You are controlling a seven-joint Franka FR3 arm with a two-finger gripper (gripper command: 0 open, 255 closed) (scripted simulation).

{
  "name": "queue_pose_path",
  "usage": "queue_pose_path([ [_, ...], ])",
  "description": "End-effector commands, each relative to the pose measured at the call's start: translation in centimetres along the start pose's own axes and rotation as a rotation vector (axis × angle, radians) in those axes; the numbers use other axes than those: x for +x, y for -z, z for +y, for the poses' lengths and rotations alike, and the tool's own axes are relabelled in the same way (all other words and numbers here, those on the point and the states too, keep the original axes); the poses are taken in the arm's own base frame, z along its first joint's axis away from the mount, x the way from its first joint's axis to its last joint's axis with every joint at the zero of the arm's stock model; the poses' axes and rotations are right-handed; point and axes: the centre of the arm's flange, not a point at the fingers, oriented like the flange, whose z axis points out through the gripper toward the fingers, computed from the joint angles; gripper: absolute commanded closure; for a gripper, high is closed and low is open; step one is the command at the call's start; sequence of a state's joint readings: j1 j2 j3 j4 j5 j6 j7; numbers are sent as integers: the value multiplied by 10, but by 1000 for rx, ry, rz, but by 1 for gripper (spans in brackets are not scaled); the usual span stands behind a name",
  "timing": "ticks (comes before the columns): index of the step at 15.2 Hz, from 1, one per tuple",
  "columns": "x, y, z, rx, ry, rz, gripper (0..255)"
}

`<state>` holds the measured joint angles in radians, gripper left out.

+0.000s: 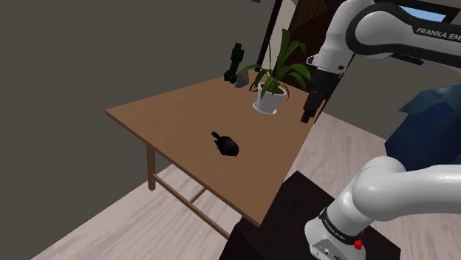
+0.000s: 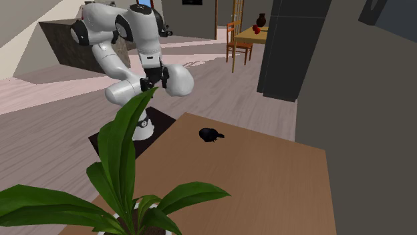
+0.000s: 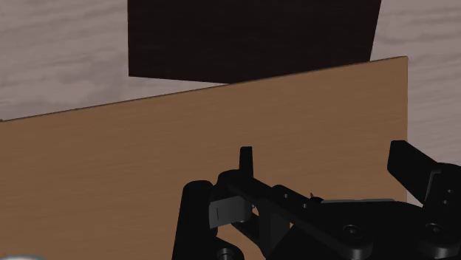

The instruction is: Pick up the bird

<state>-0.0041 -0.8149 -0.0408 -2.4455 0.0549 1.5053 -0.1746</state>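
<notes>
The bird (image 1: 227, 145) is a small, all-black figure lying on the wooden table (image 1: 177, 118), near the side closest to the stand. In the second exterior view the bird (image 2: 211, 135) lies near the table's far edge, in front of the arm. My gripper (image 1: 306, 117) hangs in the air above the table's edge at the shoulder view's right, beside the potted plant and well away from the bird. In the wrist view the gripper (image 3: 325, 164) is open with nothing between its black fingers (image 3: 245, 159), and bare tabletop (image 3: 111, 162) lies beneath.
A potted plant (image 1: 272, 96) with long green leaves stands at the table's far corner, large in the foreground as the plant (image 2: 127, 187). A dark figurine (image 1: 235, 63) stands behind it. The dark stand (image 1: 295, 214) abuts the table. A blue object (image 1: 432, 118) sits at the right.
</notes>
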Motion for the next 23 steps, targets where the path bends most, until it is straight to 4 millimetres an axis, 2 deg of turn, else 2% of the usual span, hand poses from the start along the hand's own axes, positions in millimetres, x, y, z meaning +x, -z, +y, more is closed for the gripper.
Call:
queue_pose_path([
  [1,0,0,0,0,0,0,0],
  [23,235,-143,-87,-132,39,60,0],
])
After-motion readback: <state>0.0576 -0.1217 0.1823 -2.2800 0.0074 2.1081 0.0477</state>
